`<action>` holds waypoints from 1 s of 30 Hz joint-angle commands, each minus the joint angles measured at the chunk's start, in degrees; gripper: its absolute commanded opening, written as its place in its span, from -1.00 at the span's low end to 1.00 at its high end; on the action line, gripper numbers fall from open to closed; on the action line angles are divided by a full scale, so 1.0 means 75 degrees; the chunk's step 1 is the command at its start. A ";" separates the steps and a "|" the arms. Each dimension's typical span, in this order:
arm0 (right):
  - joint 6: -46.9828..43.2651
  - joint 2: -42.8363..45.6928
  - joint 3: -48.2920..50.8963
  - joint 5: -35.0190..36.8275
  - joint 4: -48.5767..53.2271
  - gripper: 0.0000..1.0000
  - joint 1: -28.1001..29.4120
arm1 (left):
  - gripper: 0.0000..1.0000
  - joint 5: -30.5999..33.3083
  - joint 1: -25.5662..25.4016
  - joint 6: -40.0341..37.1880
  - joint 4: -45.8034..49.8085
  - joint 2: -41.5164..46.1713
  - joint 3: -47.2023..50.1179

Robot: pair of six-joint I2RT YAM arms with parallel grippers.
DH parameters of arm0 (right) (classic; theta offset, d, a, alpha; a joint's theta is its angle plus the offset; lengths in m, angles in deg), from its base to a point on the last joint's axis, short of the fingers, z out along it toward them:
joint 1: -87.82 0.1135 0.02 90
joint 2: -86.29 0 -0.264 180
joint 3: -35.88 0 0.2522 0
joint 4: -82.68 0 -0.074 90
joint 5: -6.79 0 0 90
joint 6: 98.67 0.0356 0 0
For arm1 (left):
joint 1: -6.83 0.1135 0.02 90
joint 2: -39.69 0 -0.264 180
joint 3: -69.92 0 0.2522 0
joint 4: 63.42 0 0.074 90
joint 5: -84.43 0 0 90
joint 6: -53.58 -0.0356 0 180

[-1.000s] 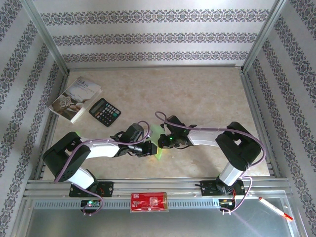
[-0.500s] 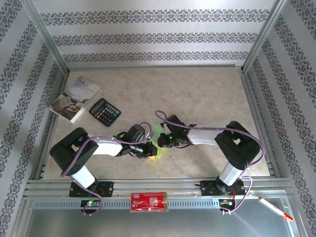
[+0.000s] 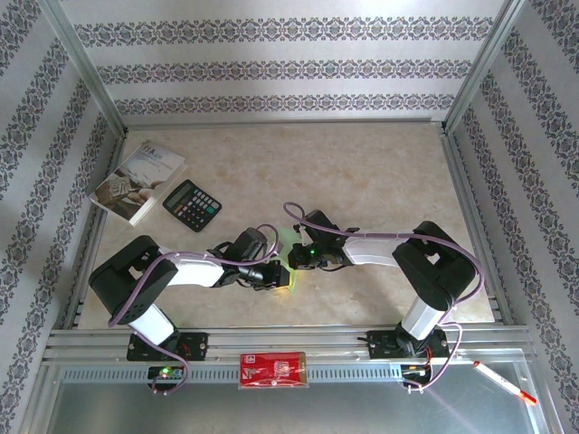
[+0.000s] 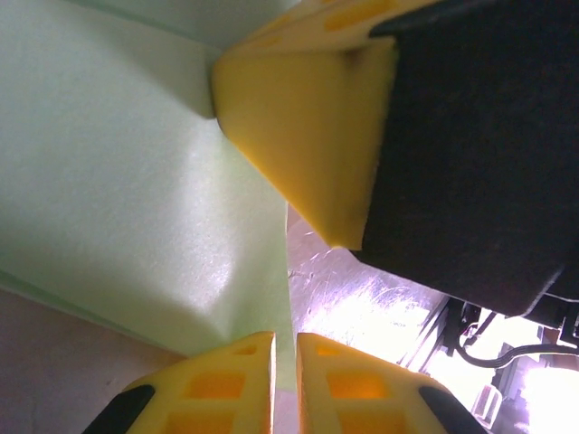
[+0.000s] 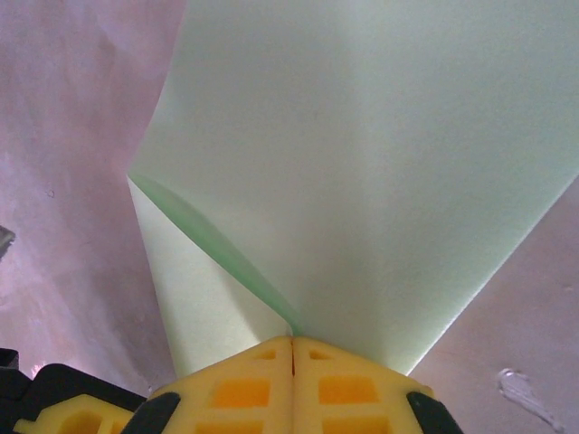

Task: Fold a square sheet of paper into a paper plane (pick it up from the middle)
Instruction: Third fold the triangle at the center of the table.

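The square sheet of paper is thin, plain and light green, and sits toward the near middle of the table. It is not flat. In the right wrist view one layer curls over another, and a darker green fold line runs down to where the right gripper pinches it with its fingers together. The left gripper is slightly open at a lower edge, beside a soft dimple in the sheet.
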 commanded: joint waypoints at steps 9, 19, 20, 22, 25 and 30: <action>0.0081 -0.0305 0.0334 0.0407 0.0280 -0.96 -0.0094 | -0.74 -0.0271 -0.0228 -0.0097 -0.0103 -0.0617 -0.0229; 0.0076 -0.0281 0.0352 0.0405 0.0275 -0.96 -0.0104 | -0.74 -0.0242 -0.0287 -0.0157 -0.0044 0.0036 -0.0205; 0.0081 -0.0281 0.0363 0.0423 0.0266 -0.96 -0.0107 | -0.74 -0.0242 -0.0309 -0.0149 -0.0046 0.0036 -0.0216; 0.0087 -0.0269 0.0380 0.0426 0.0265 -0.97 -0.0107 | -0.74 -0.0230 -0.0332 -0.0158 -0.0045 -0.0022 -0.0211; 0.0069 -0.0263 0.0387 0.0417 0.0260 -0.96 -0.0108 | -0.74 -0.0210 -0.0369 -0.0176 -0.0013 -0.0238 -0.0244; 0.0081 -0.0222 0.0410 0.0427 0.0273 -0.96 -0.0109 | -0.75 -0.0101 -0.0424 -0.0315 0.0350 -0.0623 -0.0376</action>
